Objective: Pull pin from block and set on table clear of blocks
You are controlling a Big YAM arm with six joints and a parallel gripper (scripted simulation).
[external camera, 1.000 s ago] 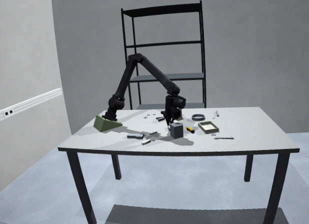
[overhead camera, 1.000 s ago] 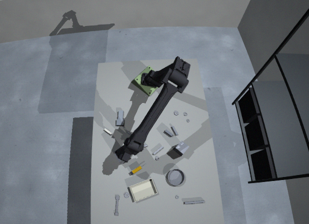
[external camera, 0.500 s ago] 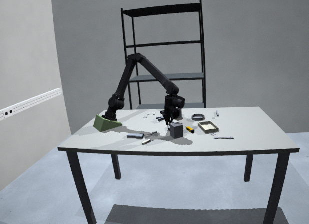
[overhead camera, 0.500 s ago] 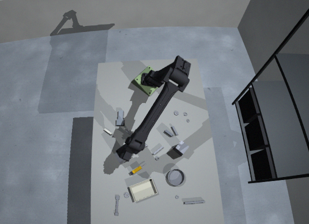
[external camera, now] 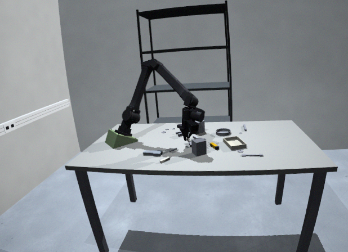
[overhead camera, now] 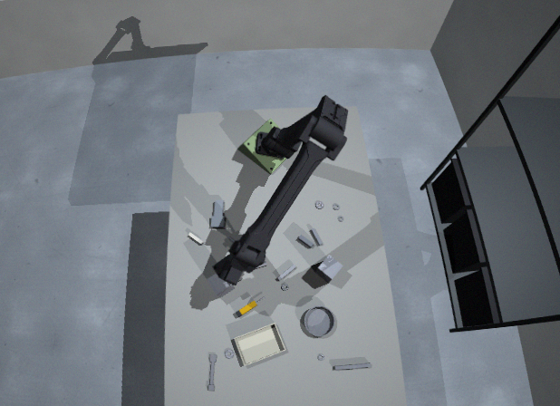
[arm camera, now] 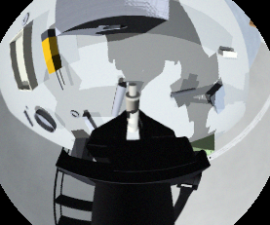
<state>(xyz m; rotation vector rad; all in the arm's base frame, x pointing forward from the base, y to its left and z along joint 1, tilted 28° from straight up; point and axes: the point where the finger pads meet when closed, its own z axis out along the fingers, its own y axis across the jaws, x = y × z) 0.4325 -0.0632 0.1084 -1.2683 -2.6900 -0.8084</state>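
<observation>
The gripper [arm camera: 133, 127] is clamped on the pin [arm camera: 133, 107], a short pale rod that sticks out past the fingertips along the line of the fingers; in the wrist view its banded end points away from the camera toward the table. The fingers themselves show only as a dark mass below the pin, but they are plainly not fully together, so the pin sits between them. In the side view the gripper [external camera: 186, 137] points straight down, which puts the pin's long axis upright, and its lower end looks to be off the table [external camera: 281, 148] rather than in any hole (the tip is too small there to be sure).

The block [external camera: 199, 146] nearest the fingers stands just beside them, on the side toward the tray [external camera: 234, 143], upright and apart from the gripper. From above, the wrist covers part of that block [overhead camera: 217, 285]. A second, darker block [overhead camera: 325, 271] sits farther off, past a small bar [overhead camera: 286, 271].

So the pulling seems done, and what matters now is direction: the pin should travel away from the near block, toward a bare stretch of table, before it is lowered. The near block is loose, so a sideways brush from the fingers could shift it.
</observation>
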